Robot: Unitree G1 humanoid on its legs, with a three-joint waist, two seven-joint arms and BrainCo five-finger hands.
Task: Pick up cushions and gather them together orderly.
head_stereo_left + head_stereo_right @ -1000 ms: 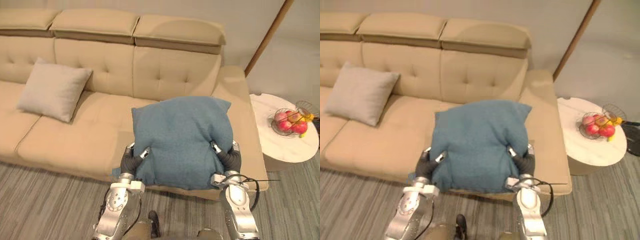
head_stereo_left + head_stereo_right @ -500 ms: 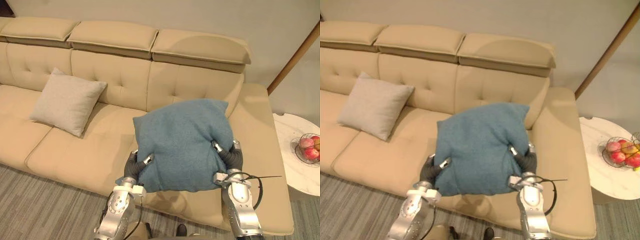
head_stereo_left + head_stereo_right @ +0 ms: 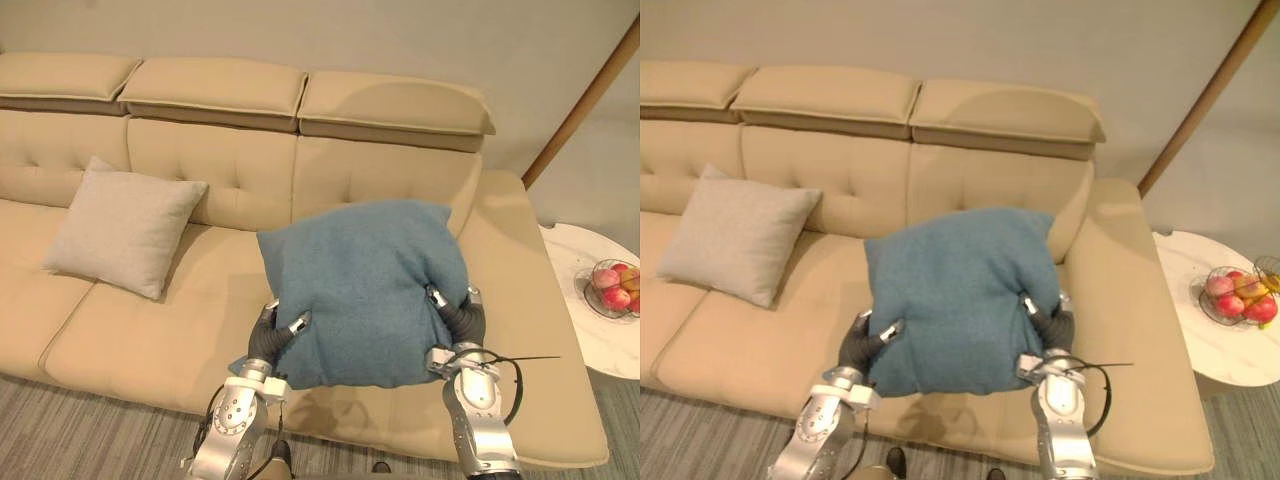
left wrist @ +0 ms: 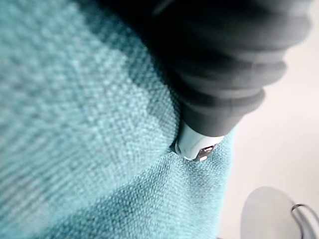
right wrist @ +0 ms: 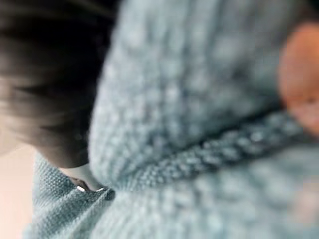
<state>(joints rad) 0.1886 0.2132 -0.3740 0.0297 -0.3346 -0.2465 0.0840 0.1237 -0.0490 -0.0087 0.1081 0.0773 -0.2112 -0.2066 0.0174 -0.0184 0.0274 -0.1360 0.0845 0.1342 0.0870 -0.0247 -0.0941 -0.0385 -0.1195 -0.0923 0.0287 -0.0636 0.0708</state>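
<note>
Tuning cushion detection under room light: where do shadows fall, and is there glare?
Left eye view: the blue cushion casts a soft shadow on the sofa seat edge below it; the beige cushion is evenly lit. Right eye view: no glare on the side table. Left wrist view: the cushion's weave darkens beside the left hand.

We see a big tan sofa [image 3: 130, 330] with a buttoned back against a plain pale wall [image 3: 300, 30]. The floor [image 3: 60, 450] is grey with thin stripes. On the right a round white table [image 3: 575, 320] holds a bowl of fruit [image 3: 612, 288], near a slanting wooden pole [image 3: 585, 100].
</note>
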